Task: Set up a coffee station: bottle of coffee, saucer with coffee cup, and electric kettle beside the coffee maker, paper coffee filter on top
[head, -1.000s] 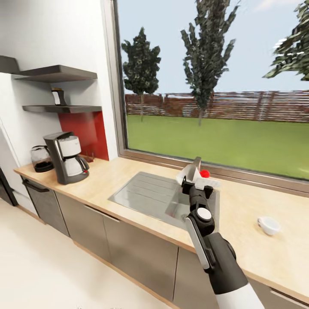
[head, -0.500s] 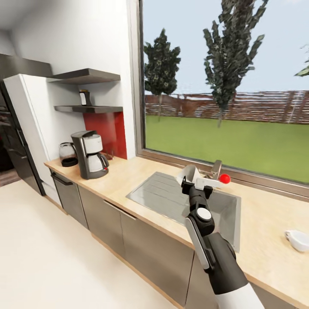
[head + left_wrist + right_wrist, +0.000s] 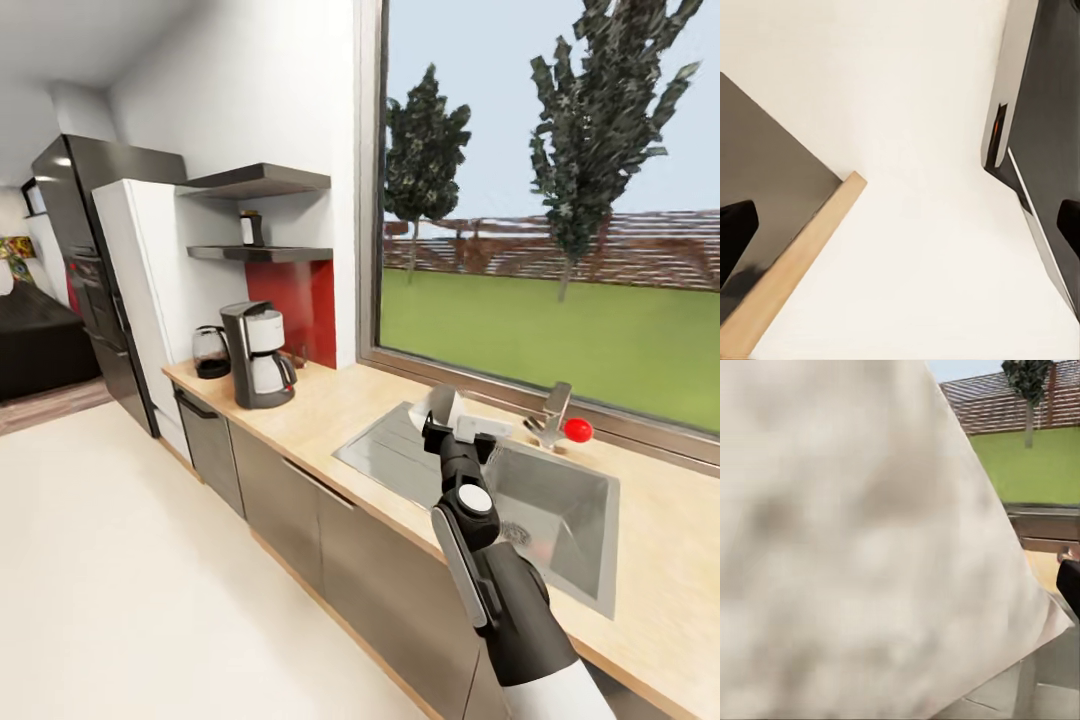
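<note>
the kitchen countertop (image 3: 330, 405) carries the coffee maker (image 3: 259, 354) at its far end. the right gripper (image 3: 455, 428) is clamped on the paper coffee filter (image 3: 447, 405) above the sink (image 3: 540, 500). i judge the filter step is in hand; next, approach the maker and set it on top. the left gripper (image 3: 900, 240) has its fingers apart, empty.

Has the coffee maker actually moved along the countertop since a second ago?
No. The coffee maker still stands beside the kettle, below the shelf, before the red backsplash. The whole picture shifted, so the camera turned.
</note>
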`<state>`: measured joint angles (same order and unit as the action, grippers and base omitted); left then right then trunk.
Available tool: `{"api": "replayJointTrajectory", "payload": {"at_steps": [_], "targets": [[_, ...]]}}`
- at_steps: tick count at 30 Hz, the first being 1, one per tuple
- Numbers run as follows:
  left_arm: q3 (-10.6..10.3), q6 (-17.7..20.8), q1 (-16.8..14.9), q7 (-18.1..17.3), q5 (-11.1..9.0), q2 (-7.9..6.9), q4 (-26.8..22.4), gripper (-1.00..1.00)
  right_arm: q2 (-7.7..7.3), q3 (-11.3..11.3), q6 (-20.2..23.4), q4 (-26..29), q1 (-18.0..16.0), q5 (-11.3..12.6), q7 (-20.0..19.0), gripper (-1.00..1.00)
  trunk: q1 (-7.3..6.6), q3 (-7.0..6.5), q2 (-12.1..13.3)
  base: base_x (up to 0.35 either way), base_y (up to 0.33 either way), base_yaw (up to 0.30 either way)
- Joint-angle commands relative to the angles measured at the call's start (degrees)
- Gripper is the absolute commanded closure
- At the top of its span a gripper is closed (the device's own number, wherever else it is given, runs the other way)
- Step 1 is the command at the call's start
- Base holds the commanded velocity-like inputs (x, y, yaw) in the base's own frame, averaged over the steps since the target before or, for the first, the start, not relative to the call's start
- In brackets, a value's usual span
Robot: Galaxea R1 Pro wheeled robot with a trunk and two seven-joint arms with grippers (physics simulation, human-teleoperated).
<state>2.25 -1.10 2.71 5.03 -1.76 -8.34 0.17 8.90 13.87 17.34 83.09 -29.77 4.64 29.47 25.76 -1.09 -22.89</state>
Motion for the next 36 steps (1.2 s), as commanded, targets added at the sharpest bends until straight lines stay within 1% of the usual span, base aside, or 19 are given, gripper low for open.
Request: {"api": "replayJointTrajectory", "payload": {"at_steps": [1, 4, 8, 10, 17, 23, 26, 33, 36], "targets": [[0.2, -0.1, 0.0, 0.1, -0.2, 0.0, 0.0, -1.0, -0.02, 0.1, 0.2, 0.1, 0.0, 0.5, 0.4, 1.0, 0.02, 0.0, 0.0, 0.0, 0.0, 0.278], [0.2, -0.1, 0.0, 0.0, -0.4, -0.07, 0.0, -1.0, -0.02, 0.1, 0.2, 0.1, 0.0, 0.5, 0.4, 1.0, 0.02, 0.0, 0.0, 0.0, 0.0, 0.278], [0.1, -0.1, 0.0, 0.0, -1.8, -0.23, 0.0, -1.0, -0.02, 0.1, 0.2, 0.2, 0.0, 0.5, 0.4, 1.0, 0.02, 0.0, 0.0, 0.0, 0.0, 0.278], [0.0, -0.1, 0.0, 0.0, -2.0, -0.19, 0.0, -1.0, -0.02, 0.1, 0.2, 0.2, 0.0, 0.5, 0.4, 1.0, 0.02, 0.01, 0.0, 0.0, 0.0, 0.278], [-0.2, -0.4, 0.0, -0.6, -2.1, -0.5, 0.0, -1.0, -0.02, 0.1, 0.2, 0.2, 0.0, 0.5, 0.4, 1.0, 0.02, 0.13, 0.0, 0.0, 0.0, 0.278], [-0.2, -0.4, -0.1, -0.3, -2.1, -0.54, 0.0, -1.0, -0.02, 0.1, 0.2, 0.2, 0.0, 0.5, 0.4, 1.0, 0.02, 0.29, 0.0, 0.0, 0.0, 0.273], [-0.2, -0.4, -0.1, -0.1, -2.1, -0.27, -0.2, -1.0, -0.1, 0.0, 0.2, 0.2, 0.0, 0.4, 0.4, 1.0, 0.02, 0.32, 0.0, 0.0, 0.0, 0.094], [-0.2, -0.5, -0.1, 0.0, -2.1, -0.37, -0.3, -1.0, -0.36, 0.0, 0.2, 0.0, 0.2, 0.2, 0.4, 1.0, 0.02, 0.33, 0.0, 0.0, 0.0, 0.014], [-0.2, -0.5, -0.1, 0.0, -2.2, -0.44, -0.3, -1.0, -0.37, 0.0, 0.2, 0.0, 0.6, 0.1, 0.4, 1.0, 0.02, 0.33, 0.0, 0.147, 0.198, 0.001]]}}
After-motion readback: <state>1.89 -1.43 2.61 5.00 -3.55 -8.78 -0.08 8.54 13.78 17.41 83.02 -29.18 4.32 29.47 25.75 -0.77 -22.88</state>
